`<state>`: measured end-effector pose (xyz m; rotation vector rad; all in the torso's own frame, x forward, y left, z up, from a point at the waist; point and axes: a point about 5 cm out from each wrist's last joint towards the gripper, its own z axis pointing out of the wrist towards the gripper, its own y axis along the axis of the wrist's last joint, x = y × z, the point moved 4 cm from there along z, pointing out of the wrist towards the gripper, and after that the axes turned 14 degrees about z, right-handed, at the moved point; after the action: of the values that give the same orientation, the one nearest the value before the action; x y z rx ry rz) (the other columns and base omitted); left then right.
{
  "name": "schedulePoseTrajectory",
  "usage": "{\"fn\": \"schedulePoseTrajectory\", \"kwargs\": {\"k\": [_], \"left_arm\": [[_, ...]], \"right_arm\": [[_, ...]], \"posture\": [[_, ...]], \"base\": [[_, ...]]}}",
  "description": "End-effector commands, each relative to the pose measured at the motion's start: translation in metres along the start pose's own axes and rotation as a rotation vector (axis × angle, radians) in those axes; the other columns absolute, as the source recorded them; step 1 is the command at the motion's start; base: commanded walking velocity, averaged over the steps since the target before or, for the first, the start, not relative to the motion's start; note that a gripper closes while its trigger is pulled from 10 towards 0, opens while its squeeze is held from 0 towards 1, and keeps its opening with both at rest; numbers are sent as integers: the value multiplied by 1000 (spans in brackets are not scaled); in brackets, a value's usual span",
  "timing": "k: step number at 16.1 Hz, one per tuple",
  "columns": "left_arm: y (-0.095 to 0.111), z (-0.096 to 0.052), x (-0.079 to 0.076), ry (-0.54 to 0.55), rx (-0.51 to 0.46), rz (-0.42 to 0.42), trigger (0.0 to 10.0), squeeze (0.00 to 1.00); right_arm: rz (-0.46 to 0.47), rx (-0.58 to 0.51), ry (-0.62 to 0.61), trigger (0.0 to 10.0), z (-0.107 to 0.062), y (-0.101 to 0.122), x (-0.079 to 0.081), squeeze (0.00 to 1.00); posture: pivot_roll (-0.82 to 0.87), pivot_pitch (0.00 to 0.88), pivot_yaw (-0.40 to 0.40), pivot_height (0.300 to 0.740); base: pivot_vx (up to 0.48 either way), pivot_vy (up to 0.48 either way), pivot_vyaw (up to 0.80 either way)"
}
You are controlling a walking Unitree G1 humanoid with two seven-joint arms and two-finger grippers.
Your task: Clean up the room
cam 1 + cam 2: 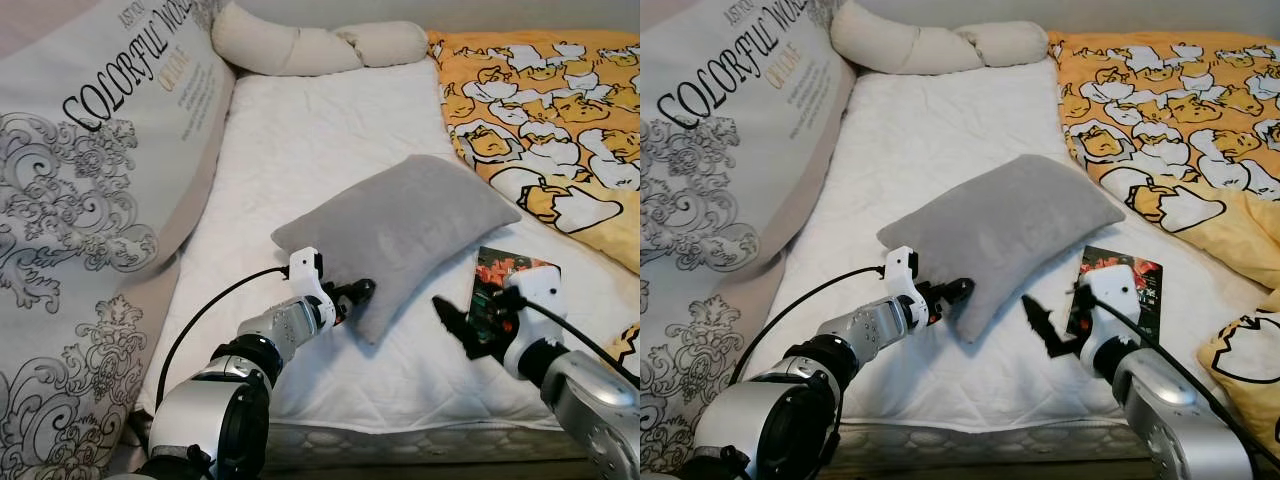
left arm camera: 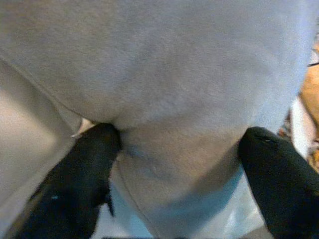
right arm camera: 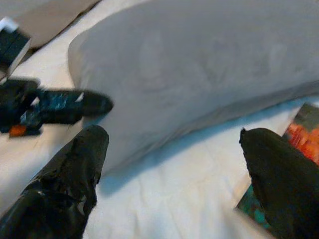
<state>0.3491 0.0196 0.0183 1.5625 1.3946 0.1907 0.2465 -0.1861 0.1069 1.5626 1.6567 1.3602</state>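
Observation:
A grey pillow (image 1: 410, 225) lies askew in the middle of the white mattress (image 1: 300, 140). My left gripper (image 1: 355, 293) is at the pillow's near corner. In the left wrist view its black fingers (image 2: 89, 164) stand apart with that corner (image 2: 174, 164) between them, one finger pressing into the fabric. My right gripper (image 1: 465, 325) hovers open over the sheet some way right of the same corner, nothing between its fingers (image 3: 75, 164). A dark book with a red and green cover (image 1: 500, 268) lies on the bed beside the right wrist, partly hidden by it.
A big cushion with black lettering and grey scrollwork (image 1: 90, 180) leans along the left side. A cream knotted bolster (image 1: 310, 45) lies at the head. A yellow duck-print blanket (image 1: 550, 100) covers the right side. The mattress's front edge (image 1: 400, 435) is close below my arms.

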Motion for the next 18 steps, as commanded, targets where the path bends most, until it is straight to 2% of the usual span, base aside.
{"fn": "schedulePoseTrajectory", "kwargs": {"k": [1, 7, 9, 11, 16, 18], "left_arm": [[-2, 5, -12, 1, 17, 18, 0, 0], [3, 4, -8, 25, -23, -60, 0, 0], [6, 4, -8, 18, -37, -70, 0, 0], [6, 4, -7, 19, -42, -75, 0, 0], [6, 4, -7, 8, -39, -61, 0, 0], [6, 4, -8, 3, -37, -32, 0, 0]], "right_arm": [[-10, 29, 33, 10000, -3, -3, 6, 0], [-23, 38, -10, 10000, -3, -3, -2, 0], [-20, 25, -85, 10000, -1, -2, -15, 0], [-14, 8, -117, 10000, 0, 1, -21, 0], [-10, 7, -109, 10000, 2, 1, -19, 0], [-8, 19, -39, 10000, 2, 0, -9, 0]], "posture": [[-310, 43, 92, 740], [-303, 42, 91, 740], [-297, 40, 91, 740], [-296, 40, 91, 740], [-290, 36, 91, 740], [-288, 35, 92, 740]], "base": [[0, 0, 0], [0, 0, 0], [0, 0, 0], [0, 0, 0], [0, 0, 0], [0, 0, 0]]}}
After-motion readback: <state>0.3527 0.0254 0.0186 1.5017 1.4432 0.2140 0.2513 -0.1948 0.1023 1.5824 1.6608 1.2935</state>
